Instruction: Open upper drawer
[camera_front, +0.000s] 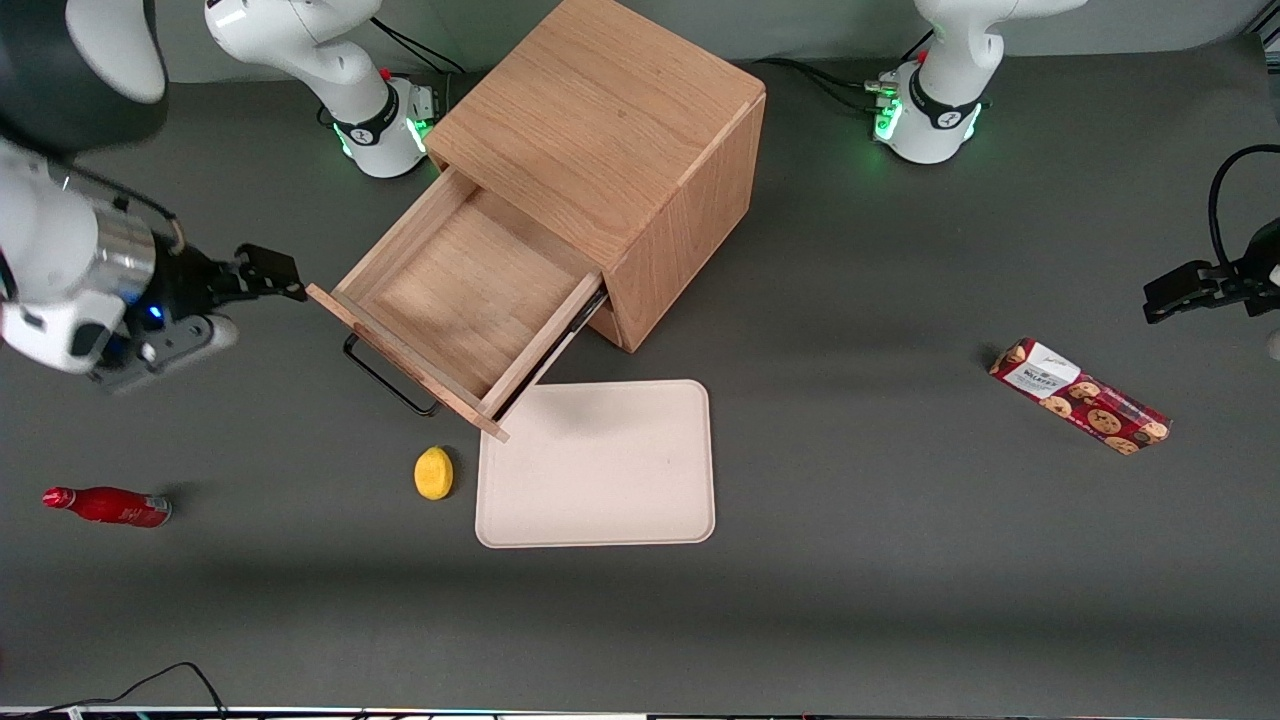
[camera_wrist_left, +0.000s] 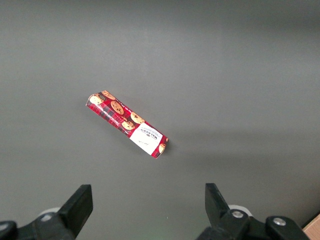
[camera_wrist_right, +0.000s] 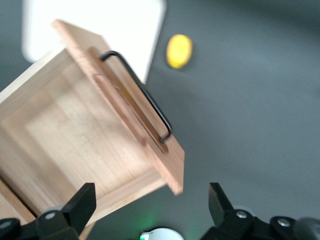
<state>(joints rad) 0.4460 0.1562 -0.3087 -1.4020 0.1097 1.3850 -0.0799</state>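
Oak drawer (camera_front: 470, 300) stands pulled well out of the cabinet (camera_front: 610, 150) in my front view, above the tray (camera_front: 600, 465); my gripper (camera_front: 262, 276) hangs beside it. Wrist view: jaws wide, empty; a careless swing could catch the handle (camera_wrist_right: 140, 95).

My right arm reaches in high over the desk. Claw (camera_front: 272, 274) pointing down, fingers (camera_wrist_right: 80, 206) spread wide, gripping nothing.

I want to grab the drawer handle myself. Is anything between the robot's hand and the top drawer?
No, nothing visible is in the way. The end effector, fingers open, hovers beside the upper drawer, which is pulled out, with only bare table between them. The lemon and tray lie nearer the front camera.
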